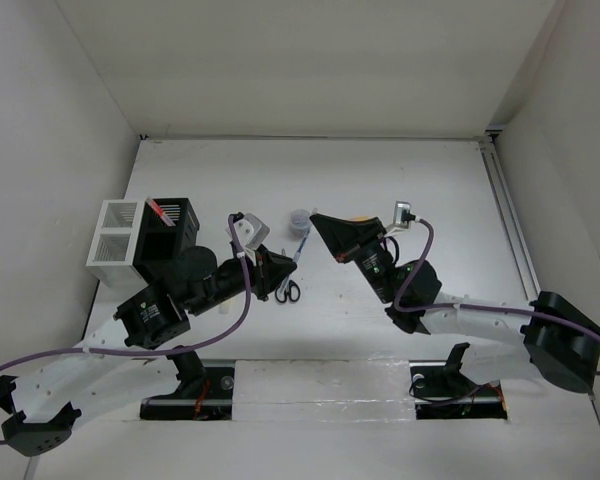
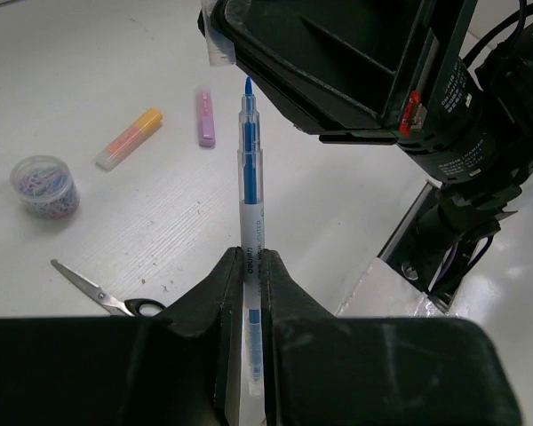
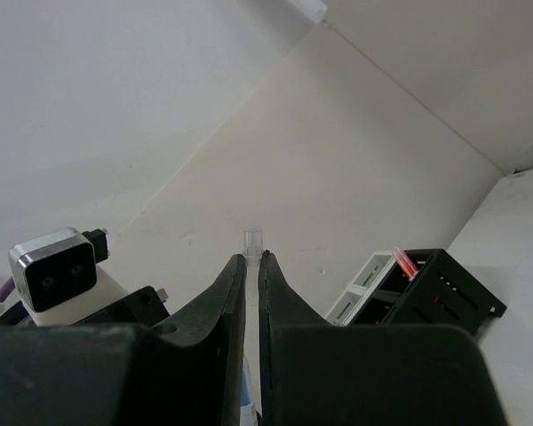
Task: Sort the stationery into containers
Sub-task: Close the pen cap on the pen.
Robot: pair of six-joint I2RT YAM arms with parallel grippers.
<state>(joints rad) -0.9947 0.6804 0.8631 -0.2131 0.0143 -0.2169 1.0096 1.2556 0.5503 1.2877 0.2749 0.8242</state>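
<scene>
My left gripper is shut on a thin blue pen, held above the table with its bare tip pointing at the right gripper's body. From above, the pen spans the gap between the left gripper and the right gripper. My right gripper is shut on a clear pen cap that pokes out past its fingertips. The black container holds red pens, and the white container stands beside it on its left.
Black-handled scissors lie below the pen. A small round tub of paper clips stands near an orange highlighter and a purple highlighter. Side walls close in the table.
</scene>
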